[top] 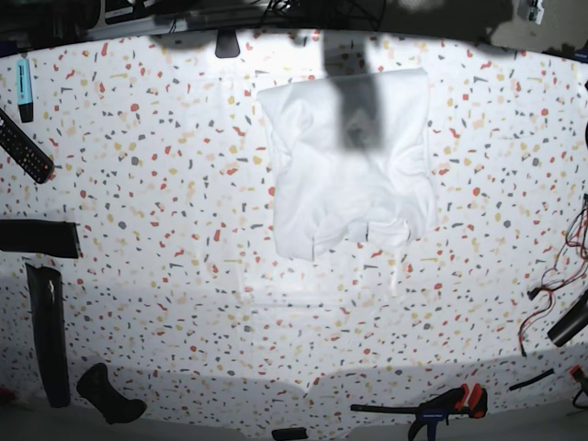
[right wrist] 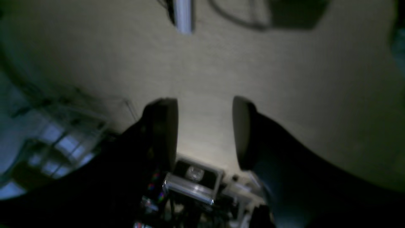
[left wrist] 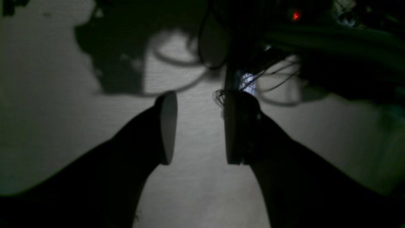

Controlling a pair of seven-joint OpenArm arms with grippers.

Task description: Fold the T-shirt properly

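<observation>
Dark, nearly black fingers fill the front of both wrist views: the left hand (left wrist: 196, 126) stands spread with nothing between its pads, a pale plain surface behind it, and past its tips loose cables (left wrist: 177, 60) and a small red light (left wrist: 295, 15). The right hand (right wrist: 205, 133) is likewise spread and empty, pale surface beyond its tips and blurred clear plastic hardware (right wrist: 193, 183) just below them. No writing or label can be read anywhere. Neither hand shows in the base view, so the T-shirt's place relative to them cannot be told; the white T-shirt (top: 354, 165) lies partly folded and wrinkled on the speckled terrazzo table (top: 165, 230), toward its far middle, a grey shadow across it.
</observation>
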